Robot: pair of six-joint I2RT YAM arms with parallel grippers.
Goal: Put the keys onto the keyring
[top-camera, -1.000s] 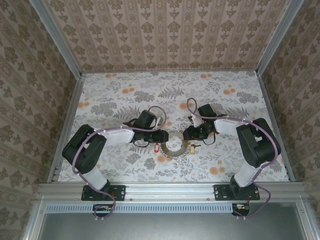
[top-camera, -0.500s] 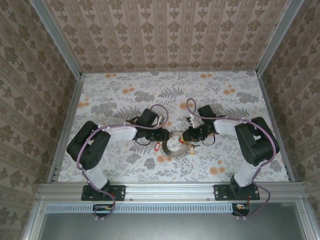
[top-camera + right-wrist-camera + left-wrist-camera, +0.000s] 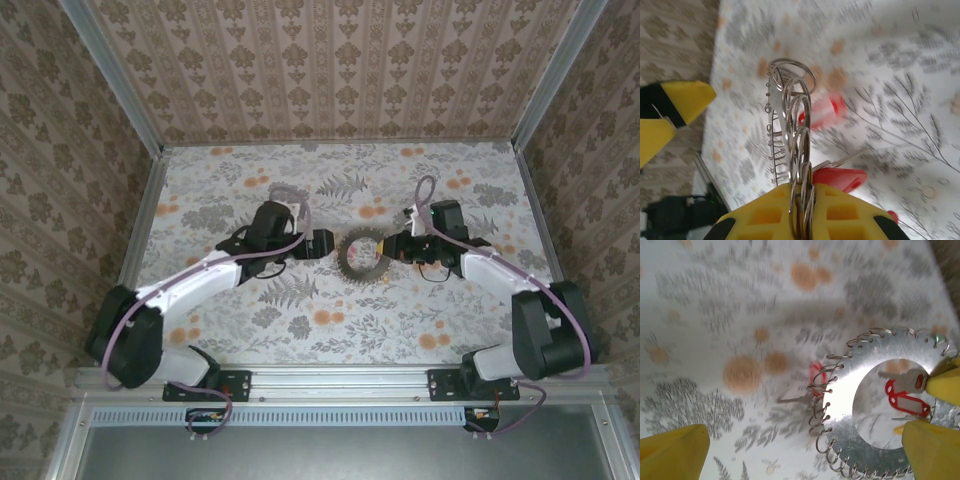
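right gripper [image 3: 386, 250] was clamped on the keyring [image 3: 840, 400] rim, red-tagged keys [image 3: 905, 396] at the ring; left gripper [image 3: 329, 246] wide open, empty, just beside the opposite edge

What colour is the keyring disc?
The keyring disc is shiny silver, best seen in the left wrist view.

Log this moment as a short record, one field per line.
left gripper: open, fingers wide apart, near the keyring
right gripper: shut on the keyring's rim
keyring: silvery disc with a hole, edged with small wire loops
keys: red-tagged ones seen through the disc's hole
table: floral surface
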